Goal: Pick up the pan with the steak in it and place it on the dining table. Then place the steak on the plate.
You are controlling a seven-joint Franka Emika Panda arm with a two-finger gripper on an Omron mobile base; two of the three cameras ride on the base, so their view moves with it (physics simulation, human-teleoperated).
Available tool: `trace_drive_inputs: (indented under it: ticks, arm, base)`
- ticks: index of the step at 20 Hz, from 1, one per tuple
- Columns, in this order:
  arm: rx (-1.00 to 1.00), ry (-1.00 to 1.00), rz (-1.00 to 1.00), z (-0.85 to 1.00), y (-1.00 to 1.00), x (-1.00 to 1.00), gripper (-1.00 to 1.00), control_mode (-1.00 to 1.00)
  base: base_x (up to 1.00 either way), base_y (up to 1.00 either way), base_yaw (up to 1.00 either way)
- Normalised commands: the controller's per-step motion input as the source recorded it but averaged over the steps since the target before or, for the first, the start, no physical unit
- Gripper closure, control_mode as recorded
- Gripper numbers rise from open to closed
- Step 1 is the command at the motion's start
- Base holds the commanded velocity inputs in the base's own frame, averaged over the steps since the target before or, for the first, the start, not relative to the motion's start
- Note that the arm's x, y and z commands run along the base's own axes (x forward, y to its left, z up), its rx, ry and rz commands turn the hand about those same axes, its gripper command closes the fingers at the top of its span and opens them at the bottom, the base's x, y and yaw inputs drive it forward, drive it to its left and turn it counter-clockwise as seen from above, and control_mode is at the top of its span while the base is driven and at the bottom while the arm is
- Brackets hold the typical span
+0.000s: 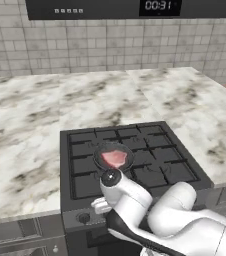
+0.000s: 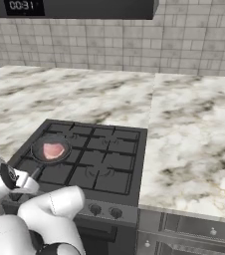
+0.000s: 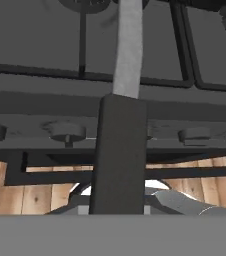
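Note:
The small black pan (image 1: 113,149) is held up above the left side of the stove, with the pink steak (image 1: 114,158) lying flat inside it. From the right base view the pan (image 2: 39,152) and steak (image 2: 53,150) appear at the stove's near left. My gripper (image 1: 112,175) hangs at the stove's front edge on the pan's handle (image 2: 35,172). In the hand view the handle (image 3: 120,155) runs straight up the middle, its grey neck (image 3: 129,45) leading away. The fingers are closed around the handle, holding it. The dining table and the plate are out of view.
The black gas stove (image 1: 150,150) is set into a marble counter (image 1: 30,120) backed by a tiled wall. Knobs (image 2: 115,212) line the stove's front. A dark appliance with a clock (image 1: 157,6) hangs above. Wooden floor (image 3: 30,195) lies below.

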Motion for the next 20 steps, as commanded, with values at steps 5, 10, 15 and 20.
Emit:
trace_drive_inputs:
  ticks: [5,10,15,20]
  arm:
    - [0.07,0.00,-0.04,0.90,-0.01,-0.39,1.00,-1.00]
    - [0.02,0.00,-0.01,0.75,-0.11,-0.75,1.00,-1.00]
    - [0.01,0.00,-0.01,0.63,-0.18,-0.94,1.00,-1.00]
    - [0.00,0.07,-0.02,0.43,-0.25,-0.95,1.00,-1.00]
  base:
    - [0.00,0.00,0.00]
    - [0.00,0.00,0.00]
    - [0.00,0.00,0.00]
    - [0.00,0.00,0.00]
